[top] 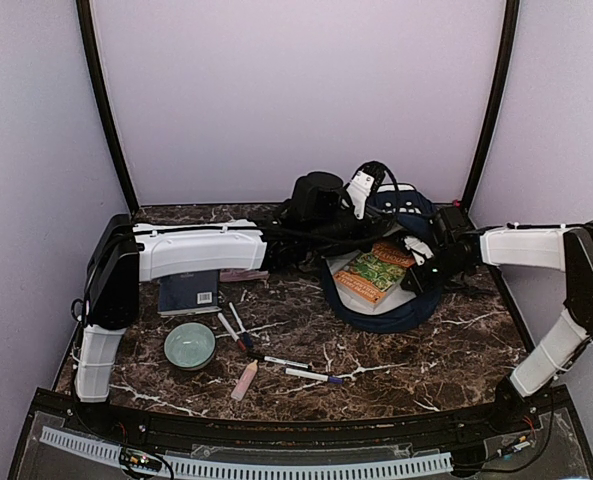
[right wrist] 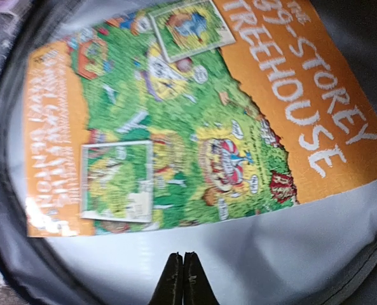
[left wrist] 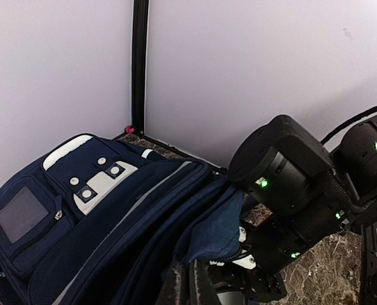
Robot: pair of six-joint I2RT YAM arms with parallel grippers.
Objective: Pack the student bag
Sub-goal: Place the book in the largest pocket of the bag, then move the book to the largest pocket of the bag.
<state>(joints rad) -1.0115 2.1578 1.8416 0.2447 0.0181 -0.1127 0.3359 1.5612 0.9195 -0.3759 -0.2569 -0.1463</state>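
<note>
Over the mouth of the student bag [right wrist: 283,254], the right claw [right wrist: 182,259] hung clenched and empty, its 2 black tips pressed together above the pale lining, just beside the lower edge of a picture book [right wrist: 194,114]. That book, orange and green, lay flat inside the bag with its cover up. In the wrist view the bag's dark rim curved around book and claw on both sides.

At the bag's far side, the left claw [top: 361,185] was clenched on a fold of the navy fabric, grasping the opening's edge. Its wrist view showed the bag's front pockets and grey patches.

From above, the bag [top: 376,315] sat at the back right of the dark marbled surface [top: 446,350], close to the rear wall [top: 296,90] and the right black corner post [top: 491,100]. Bare surface lay in front of it, toward the arm bases.

Well apart on the left lay a navy book [top: 188,292], partly under the left arm, with a pale green bowl [top: 189,345] near it, loose pens [top: 234,328] and a pink stick [top: 244,381] beside those. Lilac walls closed in 3 sides.
</note>
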